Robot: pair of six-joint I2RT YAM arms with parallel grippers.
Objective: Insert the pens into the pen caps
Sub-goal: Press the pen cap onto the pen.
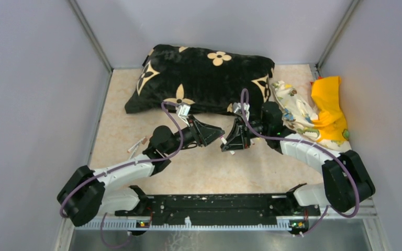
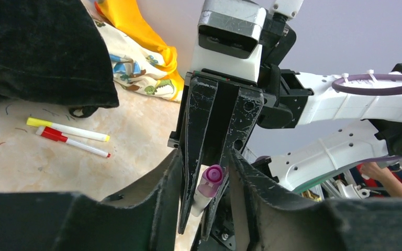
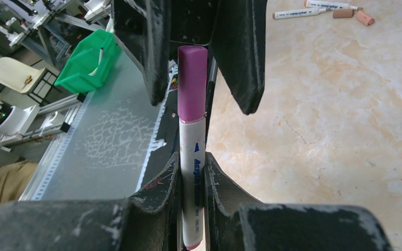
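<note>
My right gripper [image 3: 192,159] is shut on a white pen [image 3: 193,167], and a purple cap [image 3: 192,83] sits on the pen's far end. My left gripper [image 3: 201,104] faces it with one finger on each side of that cap, a narrow gap showing on both sides, so it is open. In the left wrist view the cap's round end [image 2: 213,175] points at the camera between the right gripper's fingers. From above, both grippers meet at mid-table: left [image 1: 221,135], right [image 1: 228,145]. A yellow-ended pen [image 2: 68,129] and a red-ended pen [image 2: 73,141] lie on the table.
A big black flowered cushion [image 1: 204,78] lies right behind the grippers. Patterned cloth [image 1: 293,110] and yellow cloth [image 1: 330,104] are heaped at the back right. Two more pens [image 3: 314,9] and loose pinkish caps [image 3: 365,18] lie on the left of the table, near the left arm.
</note>
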